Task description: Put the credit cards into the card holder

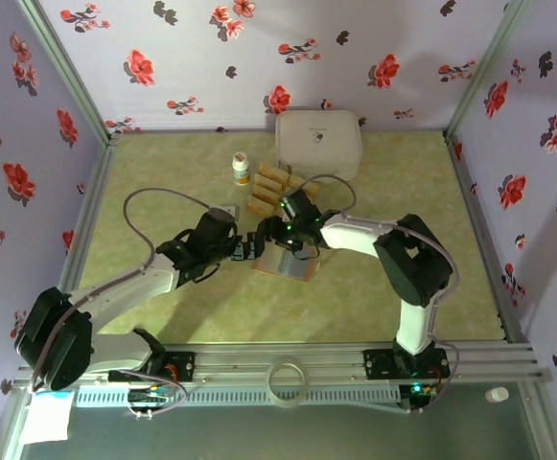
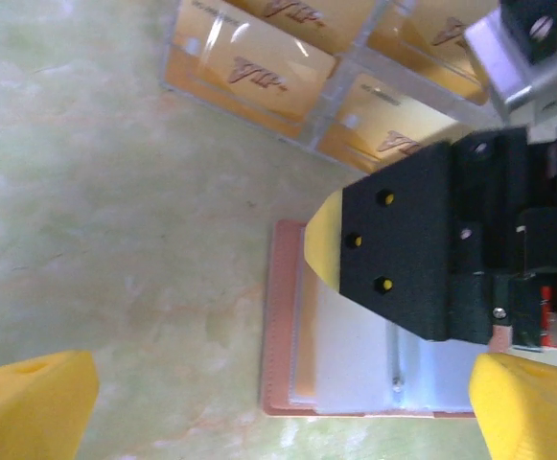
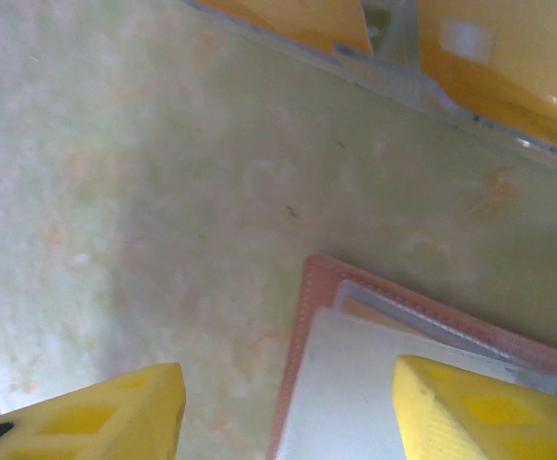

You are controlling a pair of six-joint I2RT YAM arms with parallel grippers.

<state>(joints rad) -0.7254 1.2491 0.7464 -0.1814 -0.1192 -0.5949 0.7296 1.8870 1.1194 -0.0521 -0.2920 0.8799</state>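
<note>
The left gripper (image 2: 278, 410) and right gripper (image 3: 292, 414) both hang open over the holder (image 3: 318, 287), which lies flat beneath their tips, with the cards (image 2: 249, 62) just beyond: thin, stiff and slick, probably best pinched across the long edges.
</note>
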